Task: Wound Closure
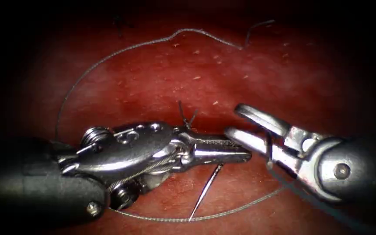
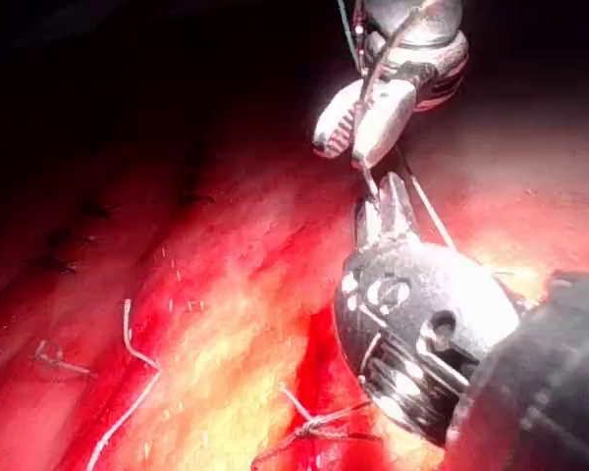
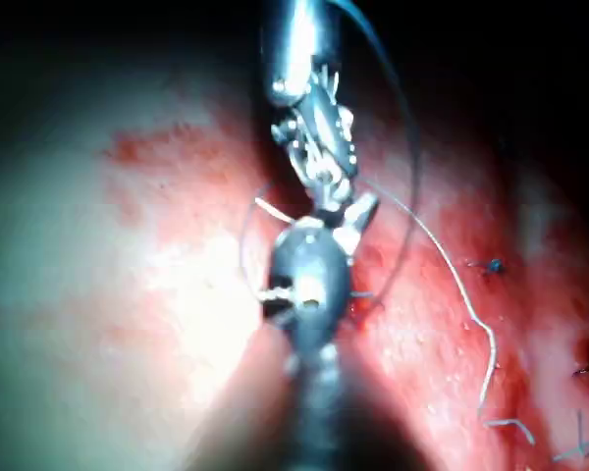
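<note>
Two tools meet over the tissue (image 1: pixel 162 82) — the left tool (image 1: pixel 233 150) clamps the needle (image 1: pixel 205 191), pointing toward seven o'clock, thread (image 1: pixel 109 58) trailing — the right tool (image 1: pixel 242 124) gapes, holding nothing.

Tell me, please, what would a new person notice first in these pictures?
Probably the two shiny metal tools meeting tip to tip at the centre over the red tissue. The left tool holds the needle shut in its jaws, point hanging free below, while the right tool gapes open. The thread loops widely around them.
</note>
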`<state>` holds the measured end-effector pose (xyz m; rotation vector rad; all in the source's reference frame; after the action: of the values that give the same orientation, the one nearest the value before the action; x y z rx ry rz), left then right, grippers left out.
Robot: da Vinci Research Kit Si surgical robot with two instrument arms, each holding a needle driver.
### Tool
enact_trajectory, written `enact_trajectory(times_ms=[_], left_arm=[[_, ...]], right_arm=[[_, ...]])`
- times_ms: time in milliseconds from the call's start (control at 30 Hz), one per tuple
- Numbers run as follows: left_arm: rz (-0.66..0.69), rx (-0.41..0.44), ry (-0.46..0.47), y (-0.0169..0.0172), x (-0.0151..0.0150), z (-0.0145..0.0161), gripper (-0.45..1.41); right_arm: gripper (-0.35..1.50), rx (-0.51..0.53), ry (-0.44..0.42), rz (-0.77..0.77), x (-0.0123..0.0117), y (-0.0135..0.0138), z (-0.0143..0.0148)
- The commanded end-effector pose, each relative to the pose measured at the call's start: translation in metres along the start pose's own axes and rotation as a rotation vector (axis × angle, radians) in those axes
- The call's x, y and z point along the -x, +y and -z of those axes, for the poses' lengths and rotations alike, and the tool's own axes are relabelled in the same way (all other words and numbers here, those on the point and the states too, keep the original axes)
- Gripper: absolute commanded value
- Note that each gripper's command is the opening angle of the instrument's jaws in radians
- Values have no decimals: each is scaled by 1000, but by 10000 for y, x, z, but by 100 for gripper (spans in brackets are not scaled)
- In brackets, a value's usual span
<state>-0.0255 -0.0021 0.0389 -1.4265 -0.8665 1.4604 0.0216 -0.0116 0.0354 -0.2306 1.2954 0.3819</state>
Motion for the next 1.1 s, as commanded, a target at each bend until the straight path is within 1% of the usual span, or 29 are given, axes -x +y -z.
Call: enact_trajectory(times_ms=[33,133,167,200,233,267,300,333,367,433,533,667,700,833,900,933,967,1000,1033,1100], left_arm=[[-1,1,0,-3,0,-6,-45],[-3,-14,4,-2,1,-6,-45],[-21,-23,6,-3,2,-7,-35],[-155,-68,11,-3,4,-9,17],[-155,-68,11,-3,4,-9,17],[-198,-94,13,-3,5,-10,36],[-276,-127,12,-4,7,-13,98],[-300,-132,10,-4,8,-13,113],[-347,-145,0,-6,14,-12,119],[-369,-176,-13,-7,19,-11,121],[-386,-228,-85,-7,34,-10,121],[-427,-303,-172,-18,48,-16,109],[-443,-330,-197,-29,54,-23,108],[-456,-358,-205,-53,65,-32,98],[-464,-374,-202,-74,68,-36,88],[-469,-383,-201,-89,68,-37,78],[-471,-386,-200,-95,68,-37,74],[-474,-386,-200,-101,70,-37,72],[-455,-368,-205,-114,81,-38,66],[-443,-348,-213,-116,92,-40,62]], right_arm=[[-35,-3,0,11,4,-5,-2],[-35,-6,1,23,3,-5,0],[-35,-6,2,23,3,-5,1],[-35,-8,3,34,2,-5,3],[-35,-8,3,34,2,-5,3],[-35,-9,3,40,2,-5,3],[-35,-15,0,52,3,-4,5],[-35,-16,0,57,3,-3,6],[-35,-21,0,79,5,3,10],[-35,-23,-1,96,8,10,13],[-35,-45,-6,146,16,24,17],[-35,-64,-10,209,22,44,18],[-35,-68,-9,229,24,53,16],[-35,-74,-12,262,28,63,12],[-35,-69,-24,275,33,67,9],[-35,-61,-35,282,36,70,8],[-35,-60,-36,288,37,71,6],[-35,-59,-38,300,38,73,5],[-35,-56,-39,336,44,77,-4],[-35,-53,-42,368,49,79,-10]])
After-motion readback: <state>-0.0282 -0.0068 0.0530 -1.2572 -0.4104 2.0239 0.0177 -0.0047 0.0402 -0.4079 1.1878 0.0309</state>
